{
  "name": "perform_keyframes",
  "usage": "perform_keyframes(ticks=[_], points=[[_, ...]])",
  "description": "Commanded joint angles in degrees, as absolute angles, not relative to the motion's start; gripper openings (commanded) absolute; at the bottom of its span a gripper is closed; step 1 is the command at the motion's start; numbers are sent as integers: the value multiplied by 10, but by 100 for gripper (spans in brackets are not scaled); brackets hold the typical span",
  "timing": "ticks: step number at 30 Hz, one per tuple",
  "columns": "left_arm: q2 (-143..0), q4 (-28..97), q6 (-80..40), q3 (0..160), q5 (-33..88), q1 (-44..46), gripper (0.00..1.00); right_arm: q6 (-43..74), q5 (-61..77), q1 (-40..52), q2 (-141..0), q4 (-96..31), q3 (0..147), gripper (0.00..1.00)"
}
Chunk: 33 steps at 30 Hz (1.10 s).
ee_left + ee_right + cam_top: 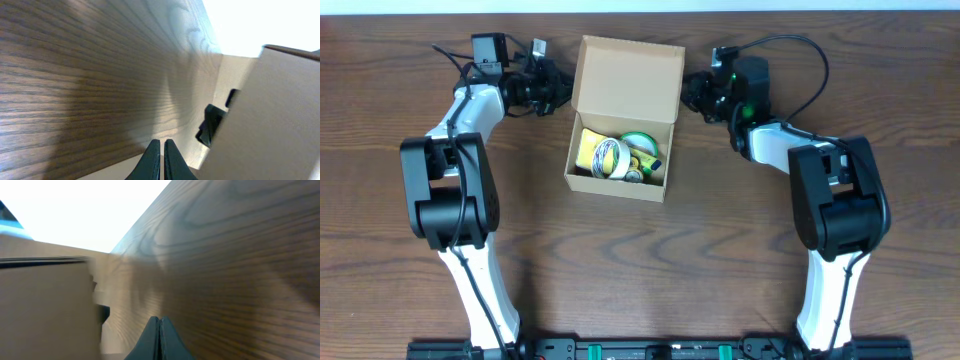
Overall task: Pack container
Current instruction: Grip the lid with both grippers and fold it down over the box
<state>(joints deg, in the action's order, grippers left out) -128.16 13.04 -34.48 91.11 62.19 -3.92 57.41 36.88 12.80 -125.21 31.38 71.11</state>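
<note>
Packing looks finished, and our left end effector (162, 156) and right end effector (159, 332), both pinched empty, flank the box (615, 188) flap (628, 82) we must fold down next.

You've got the small rectangular tan-brown cardboard box (628, 85) sitting upright around the middle of the dark wood-grain table (720, 250), a bit toward the far edge and skewed slightly off square. Its hinged flap lid is open, standing up and back on the far side, plain with no print; the open compartment on the near side holds a jumble of small items (620, 155) in yellow, white and green. The left wrist view gives you only a plain side wall of the box (270, 115), and the right wrist view shows the box (45, 310) as a blurred tan wall.
</note>
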Motion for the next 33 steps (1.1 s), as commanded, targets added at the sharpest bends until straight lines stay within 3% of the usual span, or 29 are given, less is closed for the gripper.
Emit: perform_keyframes(ticks=[1,10,14,22,29,33], points=[[-1293,128,-327,921,677,-44,5,560,388,136,-1254,316,720,1],[-1289,129,-281,921,780,-63,5,536,475,136,-1250,360,739,1],[-1266,137,-262,921,769,-70,5,521,474,136,-1226,347,740,1],[-1188,335,-127,921,599,-57,5,451,461,154,-1172,242,740,1],[-1171,415,-82,921,565,-55,5,409,459,173,-1134,173,740,1],[-1136,494,-42,938,427,-52,5,331,418,192,-1087,63,740,1]])
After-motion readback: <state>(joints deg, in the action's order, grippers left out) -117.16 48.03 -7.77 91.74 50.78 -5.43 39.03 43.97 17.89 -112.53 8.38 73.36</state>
